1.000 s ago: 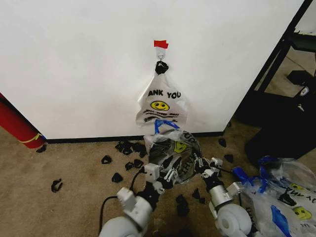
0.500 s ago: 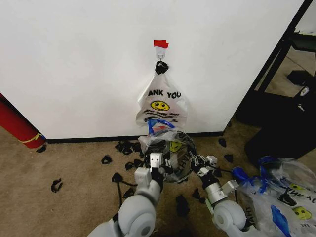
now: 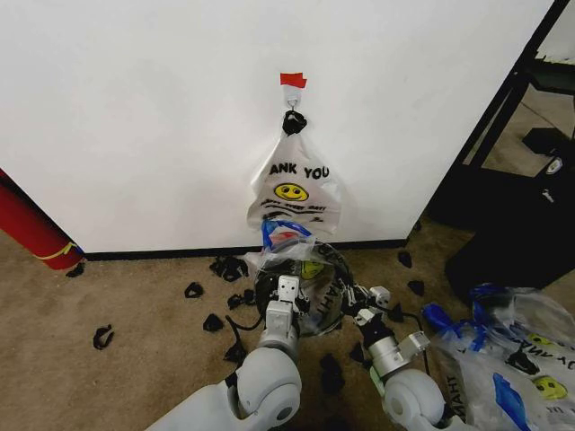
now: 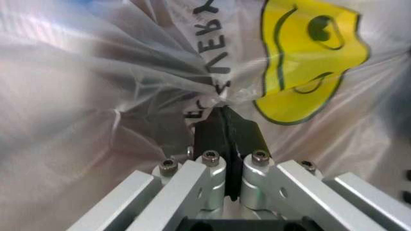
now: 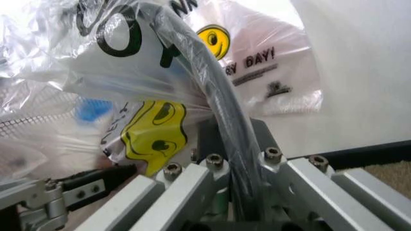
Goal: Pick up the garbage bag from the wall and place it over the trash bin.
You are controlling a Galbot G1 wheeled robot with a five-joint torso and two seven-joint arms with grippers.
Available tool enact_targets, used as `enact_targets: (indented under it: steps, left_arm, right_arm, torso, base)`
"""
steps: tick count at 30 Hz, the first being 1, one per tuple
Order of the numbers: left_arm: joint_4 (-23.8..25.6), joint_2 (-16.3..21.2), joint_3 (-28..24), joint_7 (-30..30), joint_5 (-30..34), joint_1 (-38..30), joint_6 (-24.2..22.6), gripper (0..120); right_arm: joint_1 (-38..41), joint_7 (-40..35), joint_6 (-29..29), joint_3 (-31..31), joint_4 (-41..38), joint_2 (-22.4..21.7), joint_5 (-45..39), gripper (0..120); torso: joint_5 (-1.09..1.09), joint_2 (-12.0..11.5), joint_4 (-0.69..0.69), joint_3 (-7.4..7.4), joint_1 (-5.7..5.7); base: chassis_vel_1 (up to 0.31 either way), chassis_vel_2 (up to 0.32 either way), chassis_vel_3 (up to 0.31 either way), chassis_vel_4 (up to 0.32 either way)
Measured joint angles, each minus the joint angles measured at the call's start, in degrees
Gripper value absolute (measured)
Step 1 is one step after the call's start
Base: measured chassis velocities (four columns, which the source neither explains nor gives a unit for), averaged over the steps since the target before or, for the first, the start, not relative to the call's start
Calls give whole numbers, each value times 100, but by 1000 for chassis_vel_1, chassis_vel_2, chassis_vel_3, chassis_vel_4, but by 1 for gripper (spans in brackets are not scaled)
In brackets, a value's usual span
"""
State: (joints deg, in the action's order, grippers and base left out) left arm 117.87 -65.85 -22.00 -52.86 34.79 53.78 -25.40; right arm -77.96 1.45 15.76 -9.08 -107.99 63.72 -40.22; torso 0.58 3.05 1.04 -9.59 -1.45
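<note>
Landmark: trash bin (image 3: 314, 301), black mesh, on carpet just in front of the wall (image 3: 135, 117).

Nearest: L gripper (image 3: 287, 289) over the middle of the bin's mouth; left wrist view shows jaws pressed together w/ a pinch of the garbage bag (image 3: 301, 265) film between pads. R gripper (image 3: 359, 301) at the bin's near-right rim; right wrist view shows jaws closed over the rim wire w/ bag film around it.

Garbage bag: draped over the bin mouth, blue handles sticking up at the far side. Yellow smiley face visible; partial black lettering, not readable in full.

Right of bin: pile of same-print bags (image 3: 517, 359) on carpet, apart from bin. Black scraps (image 3: 229, 267) litter the carpet around the bin, esp. left and near side.

Beyond bin: second bag (image 3: 295, 190) hangs on the wall from hook (image 3: 292, 92) under red tape strip (image 3: 293, 80); print reads "ANK YOU" plus smiley; its lower edge is just above the bin's far rim. Far left of bin: red cylinder (image 3: 31, 224) w/ yellow band leaning at wall base.
</note>
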Motion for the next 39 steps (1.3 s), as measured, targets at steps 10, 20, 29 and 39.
enact_targets:
  steps: [10, 20, 29, 39]
  left_arm:
    - [-392, -36, 2, -29, -52, -164, -104, 0]
    - [-917, -285, -48, -31, -78, -439, -77, 0]
    - [-817, -232, -195, 386, 276, -500, -216, 0]
    - [-422, -12, -48, 574, 34, -268, -166, 0]
  right_arm:
    - [-133, 68, 36, 87, -168, 21, 43, 0]
    - [-317, 184, 68, 110, -348, -20, 28, 0]
    - [-371, 611, 232, 38, -377, -56, -128, 0]
    - [-246, 597, 345, -34, -115, 8, -90, 0]
  torso:
    - [0, 0, 0, 0, 0]
    - [0, 0, 0, 0, 0]
    - [0, 0, 0, 0, 0]
    - [0, 0, 0, 0, 0]
  base:
    - [0, 0, 0, 0]
    - [0, 0, 0, 0]
    - [0, 0, 0, 0]
    - [0, 0, 0, 0]
